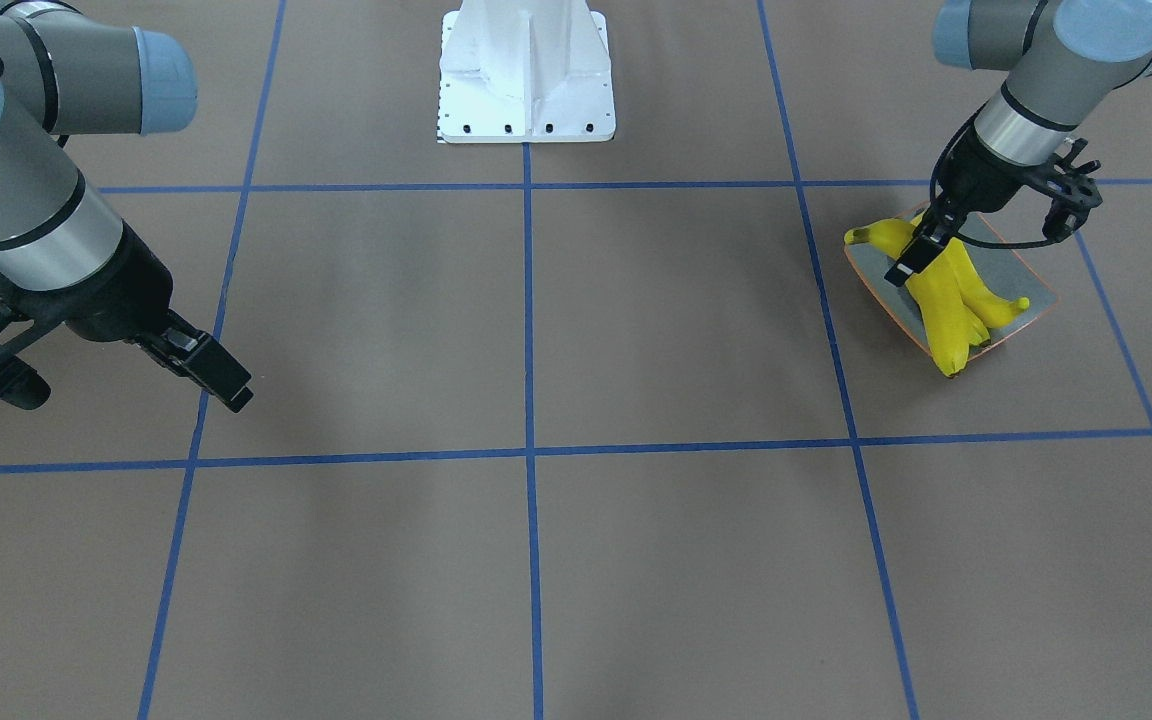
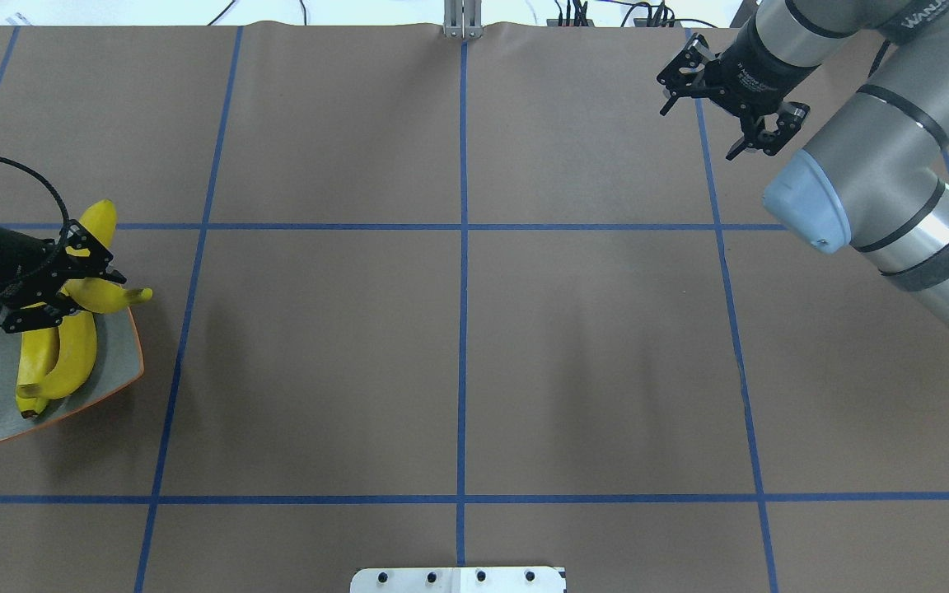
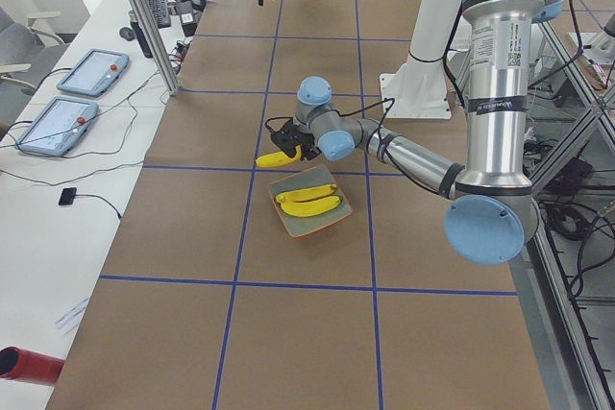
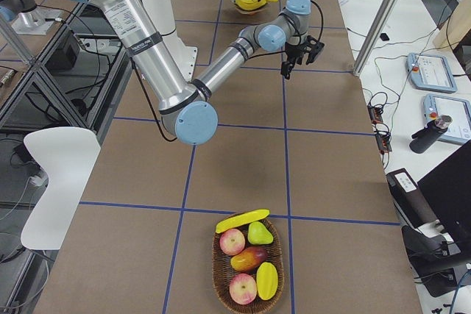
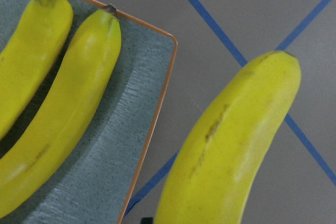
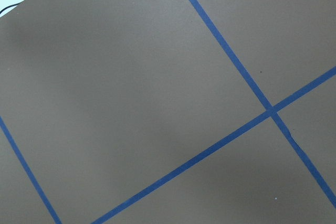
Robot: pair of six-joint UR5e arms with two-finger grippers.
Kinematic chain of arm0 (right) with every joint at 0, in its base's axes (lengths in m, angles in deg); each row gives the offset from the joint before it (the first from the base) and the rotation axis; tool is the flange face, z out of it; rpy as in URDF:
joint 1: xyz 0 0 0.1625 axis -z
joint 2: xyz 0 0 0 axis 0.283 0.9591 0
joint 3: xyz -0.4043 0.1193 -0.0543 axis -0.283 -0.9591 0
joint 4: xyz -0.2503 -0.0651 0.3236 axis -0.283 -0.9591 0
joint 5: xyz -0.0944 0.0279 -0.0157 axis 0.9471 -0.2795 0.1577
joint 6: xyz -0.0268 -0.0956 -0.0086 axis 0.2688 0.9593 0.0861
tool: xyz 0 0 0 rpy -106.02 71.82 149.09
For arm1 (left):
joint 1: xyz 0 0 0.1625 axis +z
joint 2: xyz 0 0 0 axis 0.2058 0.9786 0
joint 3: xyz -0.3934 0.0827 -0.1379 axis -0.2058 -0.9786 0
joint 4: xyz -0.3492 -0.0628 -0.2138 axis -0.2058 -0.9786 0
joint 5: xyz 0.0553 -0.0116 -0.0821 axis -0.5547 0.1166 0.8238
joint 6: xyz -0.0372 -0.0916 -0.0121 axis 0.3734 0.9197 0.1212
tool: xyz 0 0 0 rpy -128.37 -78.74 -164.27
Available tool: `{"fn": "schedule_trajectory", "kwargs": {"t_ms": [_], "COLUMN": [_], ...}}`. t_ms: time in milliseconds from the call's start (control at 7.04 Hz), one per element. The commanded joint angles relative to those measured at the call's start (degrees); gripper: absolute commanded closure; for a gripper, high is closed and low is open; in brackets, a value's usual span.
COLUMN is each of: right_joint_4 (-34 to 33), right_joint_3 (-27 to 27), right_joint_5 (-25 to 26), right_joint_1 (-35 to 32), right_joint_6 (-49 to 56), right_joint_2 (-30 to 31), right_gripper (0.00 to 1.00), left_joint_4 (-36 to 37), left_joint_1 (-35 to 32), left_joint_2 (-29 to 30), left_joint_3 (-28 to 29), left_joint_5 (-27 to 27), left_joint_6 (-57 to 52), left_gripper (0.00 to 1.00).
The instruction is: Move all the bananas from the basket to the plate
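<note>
Left gripper (image 2: 71,284) clamped on banana (image 5: 231,145) (likely light, soft, bruisable): best held mid-length between jaws, gently. Right gripper (image 2: 701,123) spread, empty.

overhead: high, looking down | front: opposite, steep | left wrist: close | shared: plate (image 2: 116,362)

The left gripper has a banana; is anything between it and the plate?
Nothing visible blocks it. The left gripper holds the banana just off the plate's rim. Two bananas already lie on the plate, with bare surface beside them.
</note>
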Motion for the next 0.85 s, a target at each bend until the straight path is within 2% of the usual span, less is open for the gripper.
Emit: {"fn": "schedule_trajectory", "kwargs": {"t_ms": [0, 711], "right_joint_4": [0.04, 0.04], "right_joint_3": [-0.22, -0.22], "right_joint_5": [0.33, 0.68], "right_joint_1": [0.20, 0.29], "right_joint_6": [0.00, 0.09], "right_joint_2": [0.01, 0.36], "right_gripper": [0.00, 0.00], "left_joint_4": [0.03, -0.24], "left_joint_1": [0.10, 2.02], "left_joint_2": [-1.96, -2.50], "left_joint_3": [1.41, 1.77], "left_joint_5": [-1.58, -1.75], "left_joint_6": [1.19, 3.47], "left_gripper": [1.00, 1.00]}}
